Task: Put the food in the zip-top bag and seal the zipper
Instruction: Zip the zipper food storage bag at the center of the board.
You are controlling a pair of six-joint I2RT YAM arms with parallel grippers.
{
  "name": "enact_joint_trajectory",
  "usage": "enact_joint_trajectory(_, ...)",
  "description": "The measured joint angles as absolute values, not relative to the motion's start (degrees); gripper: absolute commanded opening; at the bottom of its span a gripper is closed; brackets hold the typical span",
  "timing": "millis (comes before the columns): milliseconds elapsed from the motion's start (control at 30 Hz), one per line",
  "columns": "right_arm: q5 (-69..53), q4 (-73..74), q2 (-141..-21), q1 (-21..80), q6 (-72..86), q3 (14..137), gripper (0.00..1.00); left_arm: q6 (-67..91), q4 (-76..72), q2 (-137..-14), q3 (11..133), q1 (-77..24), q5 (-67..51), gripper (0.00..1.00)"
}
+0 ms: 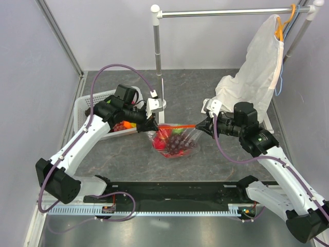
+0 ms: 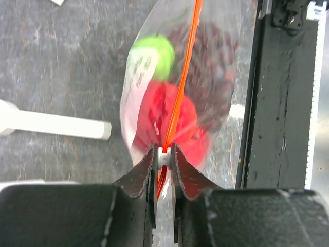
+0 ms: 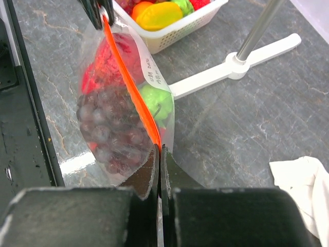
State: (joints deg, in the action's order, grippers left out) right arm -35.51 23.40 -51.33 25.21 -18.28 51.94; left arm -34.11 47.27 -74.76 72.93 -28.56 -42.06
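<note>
Light: bright, even, diffuse; shadows soft and faint. Glare: pale sheen on the zip-top bag. Left wrist view: bag motion-blurred. Right wrist and top views: sharp.

One zip-top bag, one basket, two arms

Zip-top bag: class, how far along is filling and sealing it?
Done: grapes, a red piece and a green piece are inside the bag. In hand: the left gripper and right gripper pinch opposite ends of the zipper, held taut between them. Left: more food lies in the basket, and whether it is fully sealed cannot be told.
</note>
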Motion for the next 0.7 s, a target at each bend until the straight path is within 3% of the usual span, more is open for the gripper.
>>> enact_joint_trajectory(467,-34.72,27.49,-49.84,23.51,-20.36,51.86,0.00,-41.67,53.84,-71.72,69.71,-21.85,-39.22,0.21)
enact_joint_trajectory(500,-34.85,27.53,-49.84,23.51,-20.38,51.86,0.00,-42.17,54.11,-71.70,69.65,-21.56,-39.27,0.23)
enact_joint_trajectory(633,-34.79,28.16,-49.80,23.16,-20.38,51.86,0.00,-43.40,55.42,-71.24,69.69,-20.58,-39.09,0.52)
enact_joint_trajectory(700,-35.00,28.29,-49.80,22.94,-20.38,51.86,0.00,-43.59,56.16,-70.98,69.97,-20.21,-39.68,0.55)
